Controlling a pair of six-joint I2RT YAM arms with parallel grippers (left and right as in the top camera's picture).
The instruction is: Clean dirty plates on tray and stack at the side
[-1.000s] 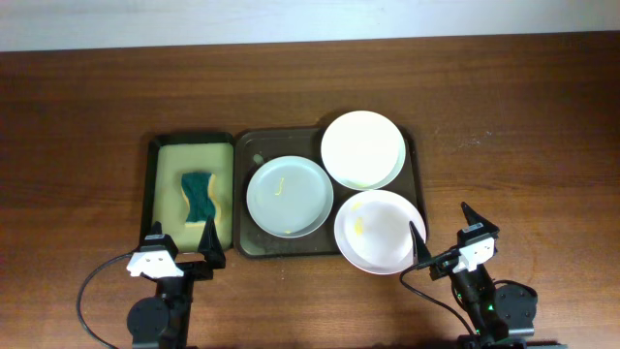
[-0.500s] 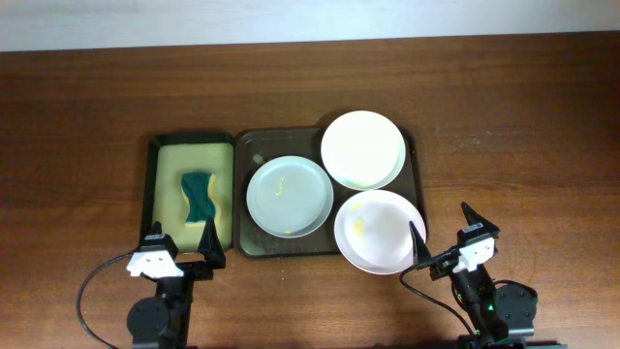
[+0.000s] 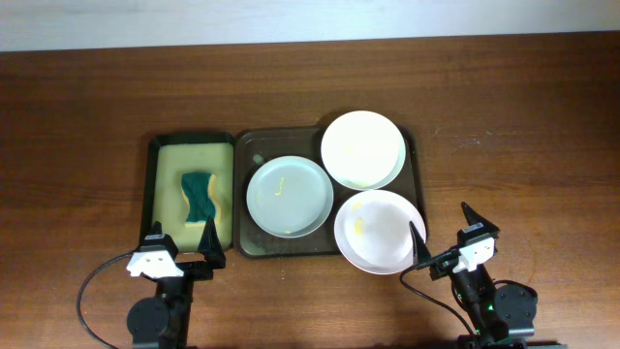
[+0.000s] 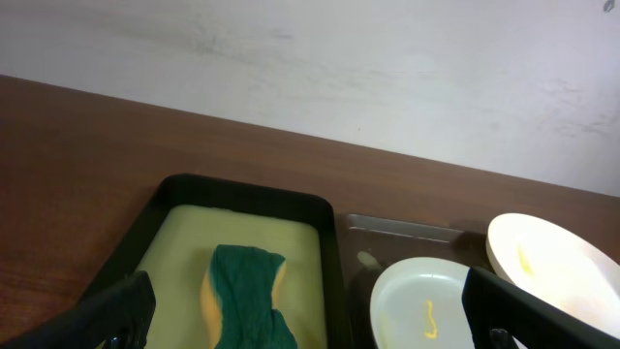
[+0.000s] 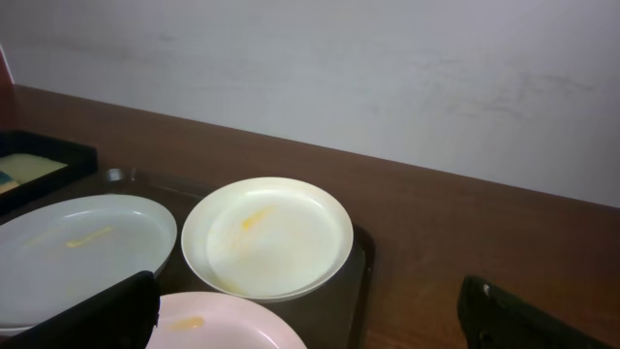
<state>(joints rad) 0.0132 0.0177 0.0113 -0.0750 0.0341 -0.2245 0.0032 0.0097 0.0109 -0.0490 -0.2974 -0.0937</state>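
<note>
Both arms wait at the near edge of the tabletop [image 3: 87,116] and neither holds anything: the left jaws are spread wide and empty, and so are the right jaws. The tray [image 3: 254,147] lies mid-tabletop with all three plates on it. Each plate shows a yellow smear, so I judge that cleaning has not begun. The grey-blue plate [image 3: 290,197] sits in the tray's left half and the far white plate [image 3: 363,148] at its far right corner. The near white plate [image 3: 380,231] is at the near right corner, overhanging the near rim.

The first move likely turns on the sponge [image 3: 199,196]. It rests in the smaller tray [image 3: 155,194], just left of the big one and straight beyond the left jaws. Its long axis runs near to far, so jaws spread left to right should straddle its narrow width on a plain forward reach. The left arm is clearly the nearer one for that. The near white plate lies just left of the right jaws and slightly farther, so the right arm looks best placed to steady or lift it
</note>
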